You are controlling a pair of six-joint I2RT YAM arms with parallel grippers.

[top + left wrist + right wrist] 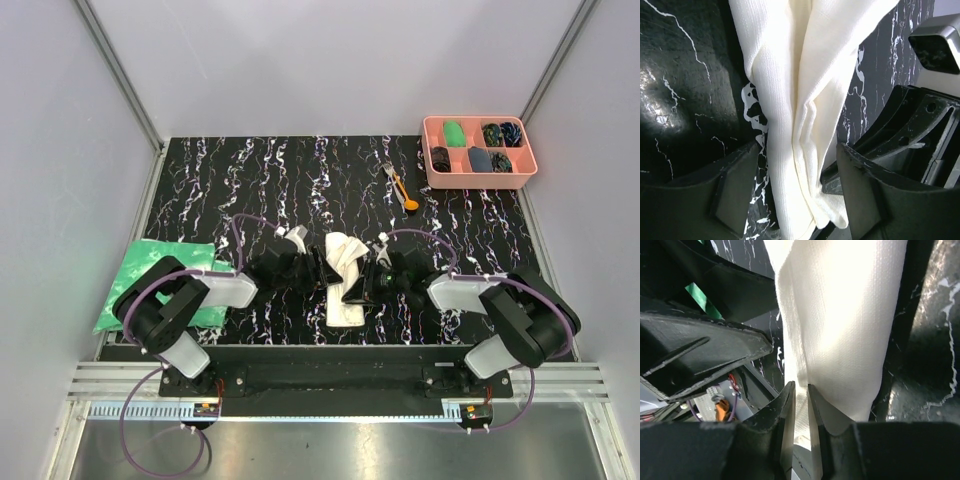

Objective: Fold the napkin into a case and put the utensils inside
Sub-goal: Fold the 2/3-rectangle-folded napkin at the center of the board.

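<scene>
A black tabletop (250, 190) veined w/ white is seen, boxed in by pale grey walls (330, 60) on three sides. A slotted metal rail (340, 400) is laid along the btm of the top view. A pink tray (478, 181) w/ dark items in its compartments is set at the table's upper R corner. A green cloth (150, 275) is spread at the L edge, partly covered by an arm.

Both arms are folded, elbows thrown outward and forearms turned inward, so the wrists are faced toward each other at frame ctr. The left gripper (322, 270) is placed at the L side of the napkin (346, 310), the right gripper (360, 285) at its R side. In the L wrist view the fingers (735, 190) are seen spread wide w/ cloth passing between them: released, nothing clamped. In the R wrist view the fingers are drawn nearly together w/ a thin edge of cloth between: just opening, letting go of the napkin.

The napkin is found at table ctr, just above the rail, folded lengthwise into a narrow layered strip. Its long axis is run top-to-btm in the top view; the upper end is bunched between the grippers, the lower end laid flat. The fork (389, 170) and spoon (410, 205) are laid together just L of the tray, well apart from the napkin. They are slanted upper L to lower R, tines toward the top.
</scene>
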